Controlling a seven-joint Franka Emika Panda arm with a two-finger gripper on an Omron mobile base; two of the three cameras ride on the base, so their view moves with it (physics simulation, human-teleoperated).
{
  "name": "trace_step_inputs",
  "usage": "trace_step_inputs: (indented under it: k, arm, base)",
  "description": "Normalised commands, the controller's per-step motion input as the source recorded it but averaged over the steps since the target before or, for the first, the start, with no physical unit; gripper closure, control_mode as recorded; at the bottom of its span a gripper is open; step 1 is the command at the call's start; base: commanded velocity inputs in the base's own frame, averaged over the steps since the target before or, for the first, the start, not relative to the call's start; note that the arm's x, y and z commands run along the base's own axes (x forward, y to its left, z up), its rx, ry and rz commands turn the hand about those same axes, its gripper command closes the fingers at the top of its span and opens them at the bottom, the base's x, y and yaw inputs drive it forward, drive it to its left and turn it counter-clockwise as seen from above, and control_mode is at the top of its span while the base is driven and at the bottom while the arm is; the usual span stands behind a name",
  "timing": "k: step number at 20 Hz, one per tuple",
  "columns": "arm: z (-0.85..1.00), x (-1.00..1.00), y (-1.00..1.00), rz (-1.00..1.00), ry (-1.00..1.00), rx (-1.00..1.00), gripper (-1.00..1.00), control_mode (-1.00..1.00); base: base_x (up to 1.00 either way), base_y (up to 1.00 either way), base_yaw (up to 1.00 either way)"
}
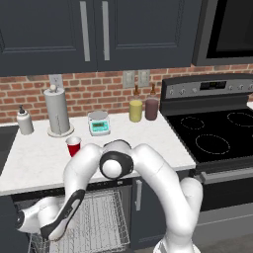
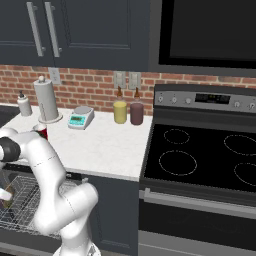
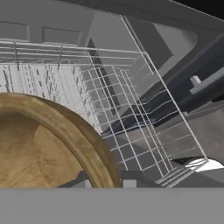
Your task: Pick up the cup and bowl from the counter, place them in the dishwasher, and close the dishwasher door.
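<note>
The tan wood-like bowl [image 3: 39, 148] fills the lower left of the hand view, and my gripper [image 3: 108, 183] is shut on its rim. The bowl [image 2: 6, 196] hangs low over the dishwasher's light-grey wire rack [image 1: 106, 217], which is pulled out under the counter [image 1: 143, 141]. My arm bends down from the counter edge, with the hand [image 1: 27, 220] at the rack's left side. The red cup [image 1: 73, 146] stands upright on the counter, just behind my arm's elbow; in the right base view the cup [image 2: 41, 131] is partly hidden by the arm. The dishwasher door is folded down beneath the rack.
At the back of the counter stand a paper-towel holder [image 1: 58, 111], a soap bottle [image 1: 24, 121], a small scale [image 1: 99, 123], a yellow jar [image 1: 136, 110] and a maroon jar [image 1: 151, 108]. The black stovetop [image 1: 217, 133] is to the right. Dark wall cabinets hang above.
</note>
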Motion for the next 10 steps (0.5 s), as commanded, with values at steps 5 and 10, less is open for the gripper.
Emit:
trace_step_inputs:
  k: [5, 10]
  arm:
    - [-0.53, 0.01, 0.0, 0.01, 0.03, 0.06, 1.0, -1.0]
    - [-0.38, 0.17, 0.0, 0.0, 0.05, 0.01, 1.0, -1.0]
  base:
    - [0.0, 0.0, 0.0]
    - [0.0, 0.0, 0.0]
